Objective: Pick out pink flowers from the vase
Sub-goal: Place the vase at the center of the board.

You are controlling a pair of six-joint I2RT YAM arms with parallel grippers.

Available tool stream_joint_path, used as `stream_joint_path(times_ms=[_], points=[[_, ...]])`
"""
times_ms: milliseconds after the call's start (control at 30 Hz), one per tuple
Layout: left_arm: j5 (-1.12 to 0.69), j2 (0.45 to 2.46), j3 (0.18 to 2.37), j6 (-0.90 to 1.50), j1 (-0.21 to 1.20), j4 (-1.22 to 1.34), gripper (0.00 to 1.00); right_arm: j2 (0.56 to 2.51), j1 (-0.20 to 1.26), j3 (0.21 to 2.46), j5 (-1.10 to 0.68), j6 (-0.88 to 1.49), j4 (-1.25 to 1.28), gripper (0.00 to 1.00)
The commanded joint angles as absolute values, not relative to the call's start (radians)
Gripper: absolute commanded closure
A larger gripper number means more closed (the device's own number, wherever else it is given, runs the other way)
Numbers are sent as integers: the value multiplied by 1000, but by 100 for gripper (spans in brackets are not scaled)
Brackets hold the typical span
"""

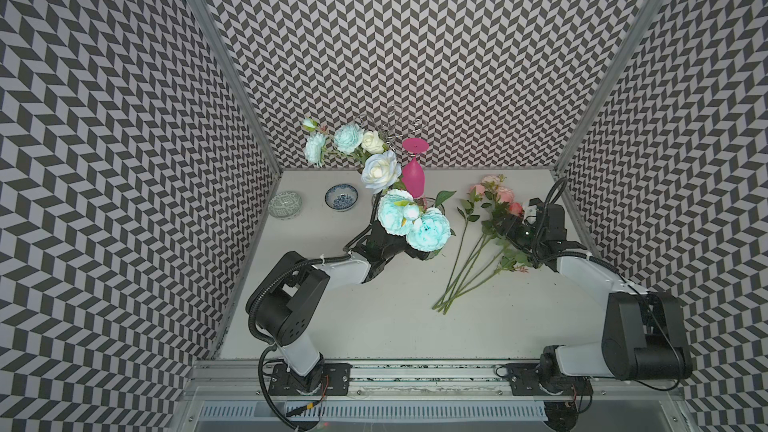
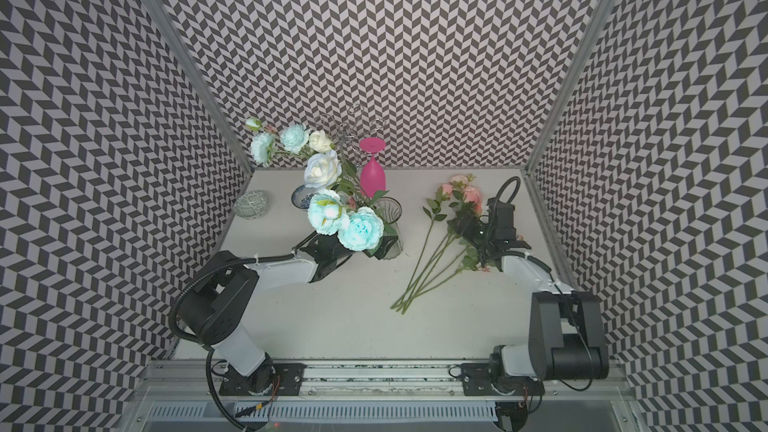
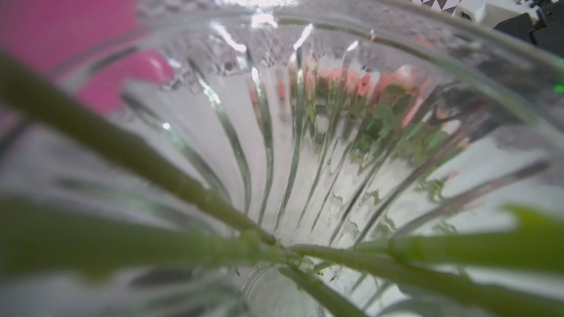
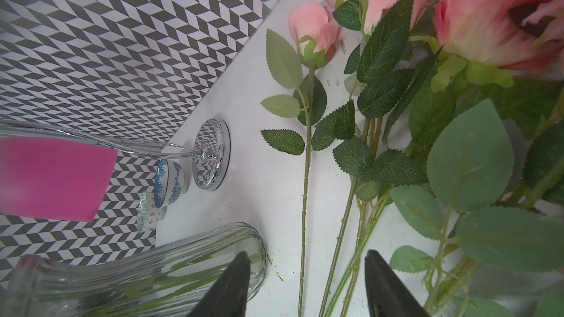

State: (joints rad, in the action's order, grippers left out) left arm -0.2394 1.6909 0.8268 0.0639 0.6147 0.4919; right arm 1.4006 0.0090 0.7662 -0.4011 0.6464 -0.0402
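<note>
The pink flowers (image 1: 500,197) lie in a bundle on the right of the table, heads toward the back wall and stems (image 1: 461,276) fanning toward the front. My right gripper (image 4: 306,256) hovers low over those stems, open, with nothing between its fingers. The ribbed clear vase (image 2: 390,211) stands mid-table with turquoise blooms (image 1: 415,222) and green stems in it. In the left wrist view I look into the vase (image 3: 274,117) from very close. My left gripper (image 2: 384,248) sits at the vase's mouth, mostly hidden under the blooms, so its jaws do not show.
A magenta goblet (image 1: 412,176) hangs upside down on a wire rack behind the vase. White roses (image 1: 380,170) and more turquoise blooms rise at the back. Two small patterned bowls (image 1: 285,204) (image 1: 341,197) sit back left. The right wall runs close to my right arm.
</note>
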Motion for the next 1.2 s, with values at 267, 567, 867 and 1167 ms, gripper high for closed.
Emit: stream_joint_path(times_ms=[267,567,867,1167], points=[[-226,1683,794,54,617,458,0,1376,6,772,-413,637,7,37],[-195,1648,806,29,618,444,0,1369,7,781,-402,628,-6,26],[-153,1591,768,31,618,464,0,1368,6,784,-397,622,-15,19],[-137,1583,788,12,620,437,0,1370,6,792,-400,615,-17,19]])
